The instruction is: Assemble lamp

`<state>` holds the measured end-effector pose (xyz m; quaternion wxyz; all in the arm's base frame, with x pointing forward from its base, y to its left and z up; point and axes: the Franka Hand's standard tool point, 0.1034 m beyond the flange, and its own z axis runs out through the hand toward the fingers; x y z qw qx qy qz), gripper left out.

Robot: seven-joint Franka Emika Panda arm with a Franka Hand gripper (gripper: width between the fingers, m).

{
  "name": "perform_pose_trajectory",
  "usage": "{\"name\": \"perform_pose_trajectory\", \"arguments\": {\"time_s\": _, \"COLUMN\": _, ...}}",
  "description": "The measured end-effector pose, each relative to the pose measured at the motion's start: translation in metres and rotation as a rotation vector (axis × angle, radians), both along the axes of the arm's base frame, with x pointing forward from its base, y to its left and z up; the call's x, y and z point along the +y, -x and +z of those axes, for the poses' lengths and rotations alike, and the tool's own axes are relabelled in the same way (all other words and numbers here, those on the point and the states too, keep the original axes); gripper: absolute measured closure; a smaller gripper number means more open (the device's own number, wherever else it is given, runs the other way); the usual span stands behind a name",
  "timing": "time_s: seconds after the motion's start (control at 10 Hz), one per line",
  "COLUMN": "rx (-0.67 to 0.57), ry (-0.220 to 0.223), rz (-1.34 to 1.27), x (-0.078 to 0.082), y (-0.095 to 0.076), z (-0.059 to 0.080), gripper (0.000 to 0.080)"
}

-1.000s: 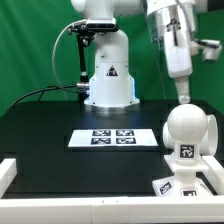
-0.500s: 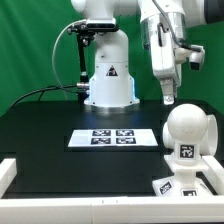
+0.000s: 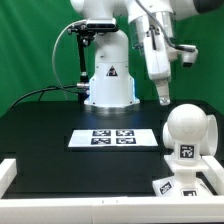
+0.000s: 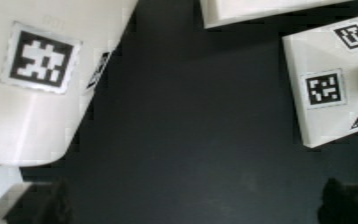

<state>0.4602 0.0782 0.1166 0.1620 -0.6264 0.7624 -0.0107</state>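
The round white bulb (image 3: 188, 130) stands upright at the exterior view's right, with a tag low on its front. Below it, the boxy tagged base (image 3: 183, 186) is cut off by the frame edge. I cannot tell whether the bulb sits in the base. What is likely the shade shows in the exterior view, partly hidden behind the bulb. My gripper (image 3: 162, 97) hangs above the black table behind and to the left of the bulb, open and empty. In the wrist view the gripper (image 4: 194, 205) shows only dark fingertips (image 4: 34, 205) at the corners. Between them a large white tagged part (image 4: 43, 90) lies beside dark table; I cannot tell which part it is.
The marker board (image 3: 113, 138) lies mid-table in front of the robot's white pedestal (image 3: 108, 80). A white rim (image 3: 60, 205) borders the table's front and left. In the wrist view a flat white tagged piece (image 4: 336, 90) and another white edge (image 4: 265, 10) lie across the dark gap.
My gripper has moved toward the exterior view's left, away from above the bulb, staying at about the same height, open and empty. The bulb and base have not moved.
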Motion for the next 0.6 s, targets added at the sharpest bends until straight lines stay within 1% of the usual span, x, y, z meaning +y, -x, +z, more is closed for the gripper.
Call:
{"name": "perform_pose_trajectory", "arguments": {"time_s": 0.1, "rx": 0.022, "ry": -0.024, "rz": 0.001, "x": -0.003, "y": 0.003, "z": -0.002, "gripper": 0.0101}}
{"name": "perform_pose_trajectory", "arguments": {"time_s": 0.3, "rx": 0.065, "ry": 0.001, "rz": 0.021, "x": -0.005, "y": 0.013, "z": -0.026, "gripper": 0.0101}}
{"name": "perform_pose_trajectory", "arguments": {"time_s": 0.6, "rx": 0.076, "ry": 0.018, "rz": 0.031, "x": -0.01, "y": 0.016, "z": -0.035, "gripper": 0.0101}}
